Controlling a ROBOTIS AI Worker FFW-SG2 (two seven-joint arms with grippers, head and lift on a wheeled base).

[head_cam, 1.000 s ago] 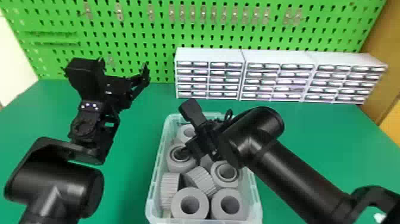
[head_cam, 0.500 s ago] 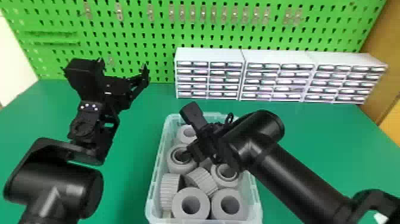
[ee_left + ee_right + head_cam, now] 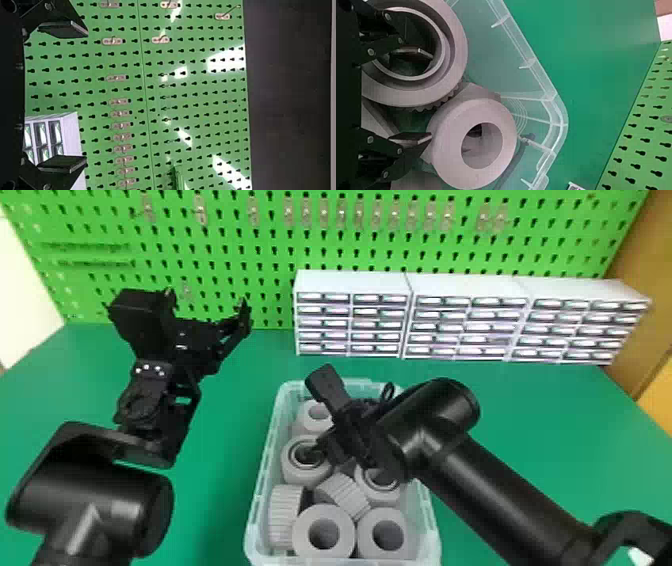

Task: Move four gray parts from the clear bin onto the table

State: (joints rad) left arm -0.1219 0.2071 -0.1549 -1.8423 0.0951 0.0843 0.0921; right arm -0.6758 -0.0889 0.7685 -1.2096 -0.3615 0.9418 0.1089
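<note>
The clear bin point(image 3: 434, 535) stands on the green table and holds several gray ring-shaped parts, among them one gray part point(image 3: 306, 460) at its left side. My right gripper point(image 3: 325, 447) is down in the bin over that part. In the right wrist view my right gripper point(image 3: 413, 97) stands open, one finger inside the hole of a gray part point(image 3: 455, 51) and the other outside its rim, beside a second gray part point(image 3: 510, 146). My left gripper point(image 3: 210, 302) is parked at the left above the table; in the left wrist view the left gripper point(image 3: 65, 97) is open and holds nothing.
White drawer cabinets point(image 3: 465, 290) stand along the back of the table point(image 3: 575, 430), before a green pegboard point(image 3: 270, 245). Bare table lies to the left and right of the bin. The bin's walls rise close around my right gripper.
My right gripper has shifted very slightly within the bin, its wrist turning a little. The left arm has kept still.
</note>
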